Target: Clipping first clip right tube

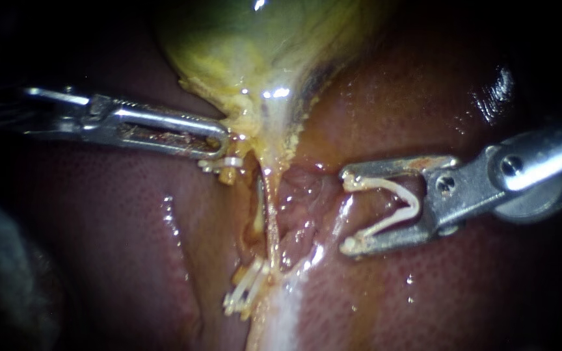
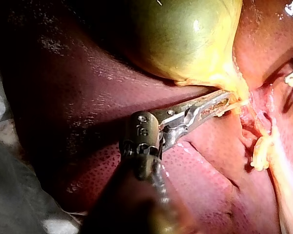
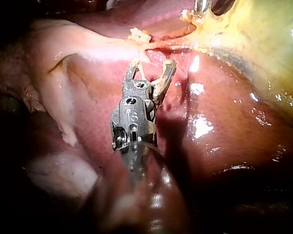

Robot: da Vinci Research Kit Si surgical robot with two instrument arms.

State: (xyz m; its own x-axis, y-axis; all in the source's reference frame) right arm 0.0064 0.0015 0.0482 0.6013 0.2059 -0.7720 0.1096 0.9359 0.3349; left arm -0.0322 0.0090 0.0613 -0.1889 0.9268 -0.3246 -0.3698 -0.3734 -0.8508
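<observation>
while our right instrument [image 1: 346, 212] spreads its jaws wide, a white v-shaped clip [image 1: 414, 203] sits between them and touches both, so they are grasping that clip and no tissue. the jaw tips point toward the right tube [image 1: 270, 214] but stand apart from it, with a patch of wet pink tissue between. we see the right tube as a thin pale strand running down from the gallbladder [image 1: 248, 39] through the middle of the endoscope view. in the right wrist view, the same instrument [image 3: 152, 66] hangs just short of the strands ahead of it.

our left instrument [image 1: 219, 146] is clenched on the yellow tissue at the narrow lower end of the gallbladder; the left wrist view shows its jaws [image 2: 227, 101] closed on that fringe. just beside its tip sits an upper clip [image 1: 230, 162], and further down the strands lie the lower clips [image 1: 245, 292]. around everything, the liver [image 1: 112, 227] glistens dark red.
</observation>
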